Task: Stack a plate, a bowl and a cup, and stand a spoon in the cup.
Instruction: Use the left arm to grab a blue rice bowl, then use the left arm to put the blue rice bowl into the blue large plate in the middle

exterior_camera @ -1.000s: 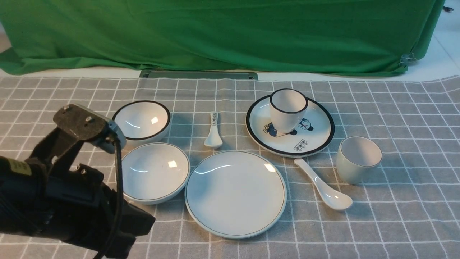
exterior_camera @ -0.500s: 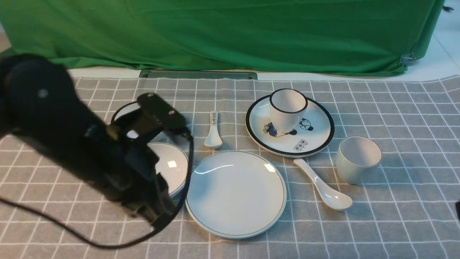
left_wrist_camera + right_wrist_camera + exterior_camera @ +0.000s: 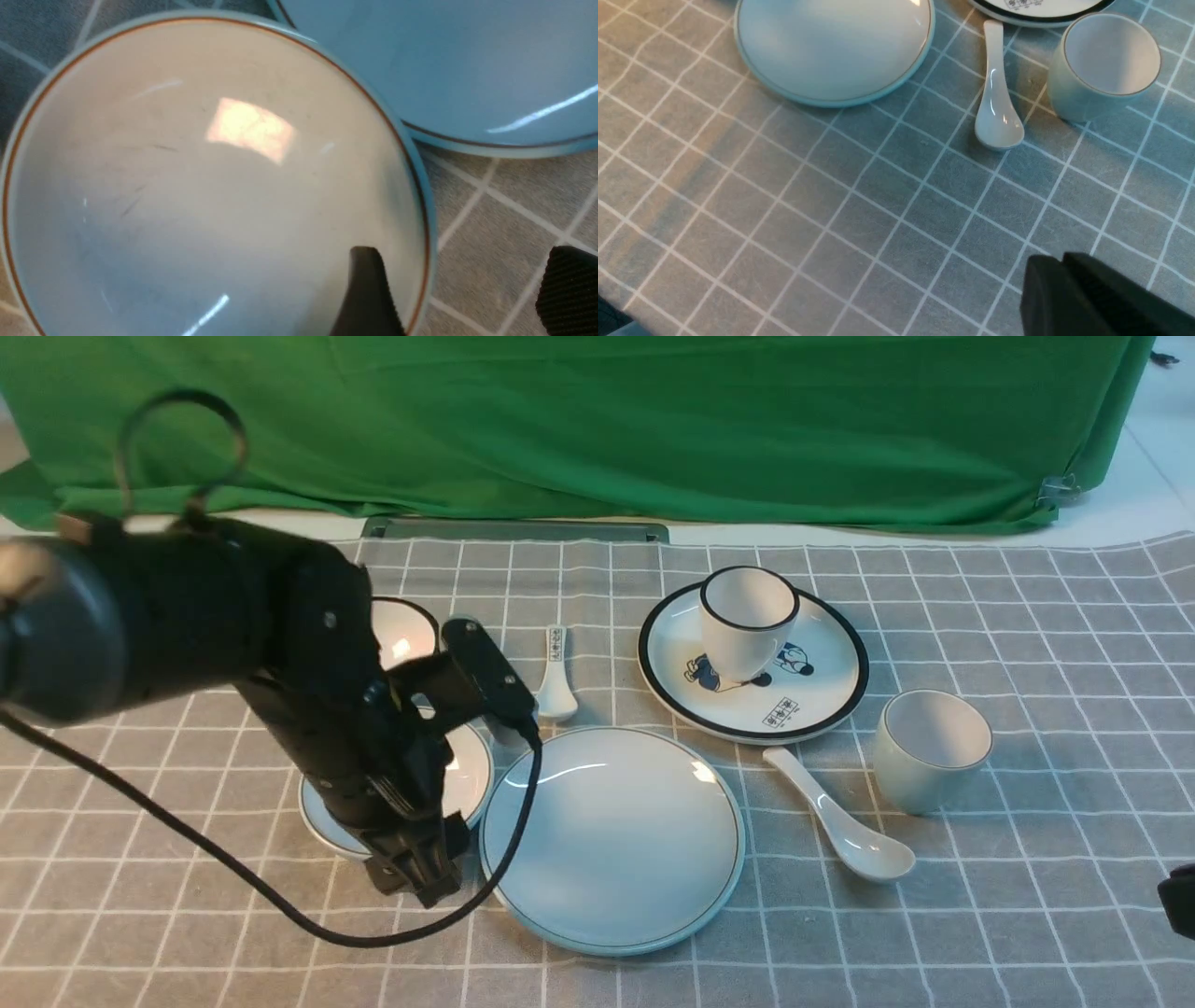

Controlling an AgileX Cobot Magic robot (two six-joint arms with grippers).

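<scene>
Left end effector (image 3: 467,289): I see it spread wide at the near edge of the bowl (image 3: 210,186). One finger (image 3: 369,294) sits inside the bowl and the other is outside over the checked cloth. The rim runs between them, and neither finger visibly presses on it.
Right end effector (image 3: 1064,261): It is high at my right, its dark jaws together with nothing between them, above bare cloth and well apart from the dishes.
Bowl: It stands upright on the table (image 3: 1027,896), just left of the plate (image 3: 611,840), and is largely hidden by my left arm in the front view.
Plate: It lies flat at centre with nothing on it.
Cup (image 3: 931,751): It stands upright at right, just beside the spoon.
Spoon (image 3: 836,821): It lies between plate and cup, with its scoop toward me.
Behind: There is a black-rimmed bowl (image 3: 401,625) and a small patterned spoon (image 3: 556,681). A black-rimmed cup (image 3: 747,621) stands on a cartoon plate (image 3: 812,700).
</scene>
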